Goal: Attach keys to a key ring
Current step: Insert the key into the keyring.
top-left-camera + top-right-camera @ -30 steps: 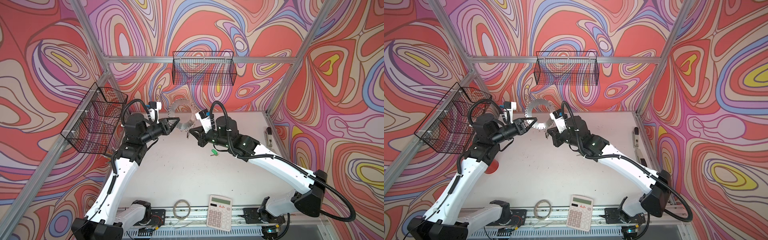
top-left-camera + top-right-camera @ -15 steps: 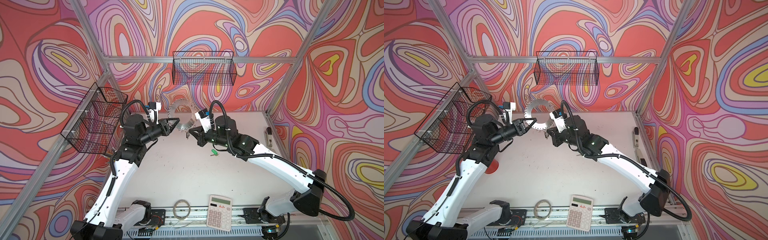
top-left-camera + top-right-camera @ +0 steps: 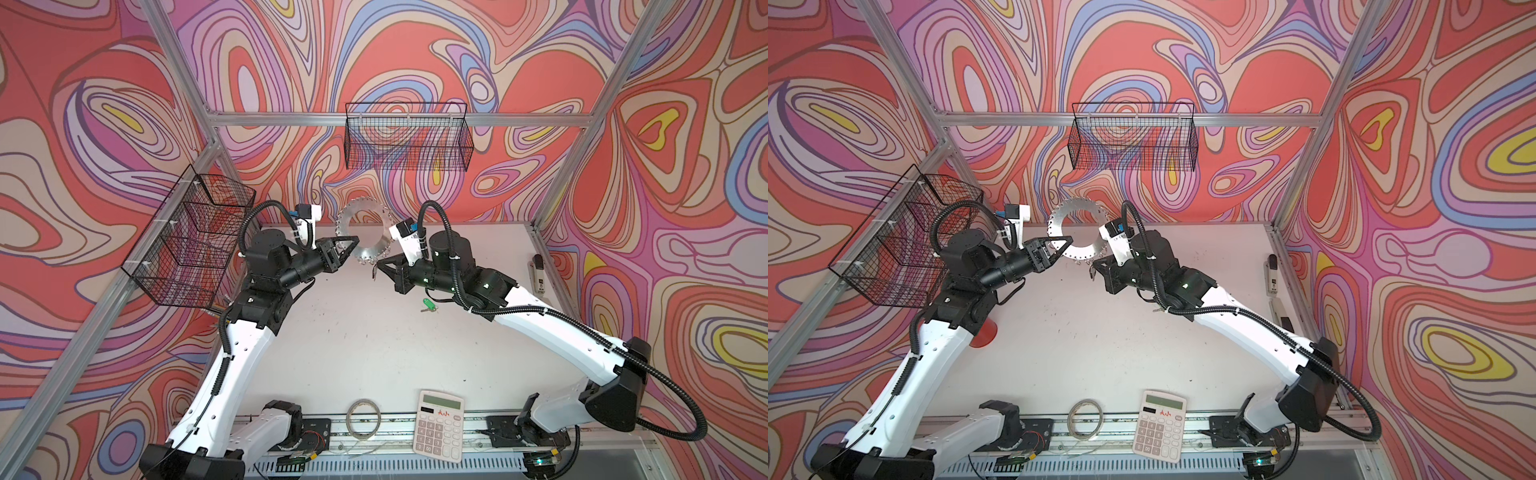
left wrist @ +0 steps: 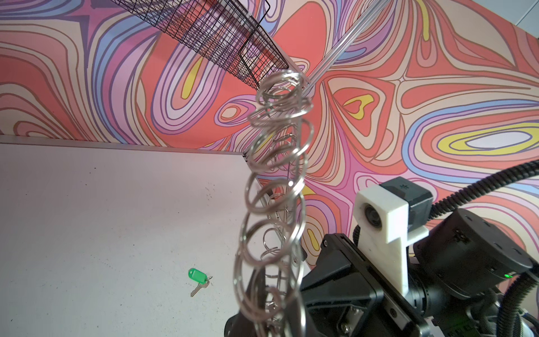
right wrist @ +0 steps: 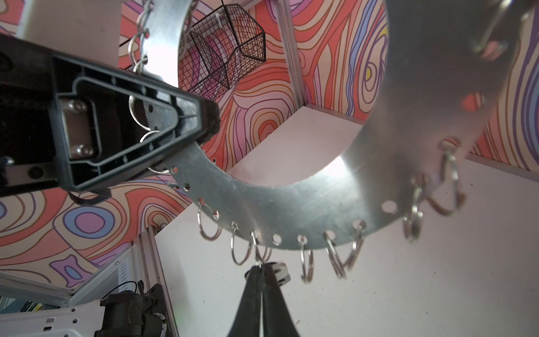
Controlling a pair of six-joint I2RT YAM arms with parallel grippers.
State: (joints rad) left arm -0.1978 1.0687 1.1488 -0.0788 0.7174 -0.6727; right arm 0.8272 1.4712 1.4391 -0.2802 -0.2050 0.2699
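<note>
The key ring (image 3: 365,249) (image 3: 1077,249), a flat grey disc fringed with small wire rings, hangs upright in the air above the back of the table. My left gripper (image 3: 355,240) (image 3: 1069,239) is shut on its rim. In the left wrist view the disc (image 4: 274,204) shows edge-on. My right gripper (image 3: 379,266) (image 5: 261,268) is shut at the disc's lower rim (image 5: 291,216), pinching a small key with a black tag (image 5: 280,274) against a wire ring. The green-tagged key (image 3: 428,305) (image 4: 198,277) lies on the table under the right arm.
A calculator (image 3: 440,424) and a thin plain hoop (image 3: 365,417) lie at the table's front edge. Wire baskets hang on the back wall (image 3: 407,141) and the left wall (image 3: 187,237). A red cup (image 3: 984,332) stands by the left arm. A grey device (image 3: 538,274) lies at the right edge.
</note>
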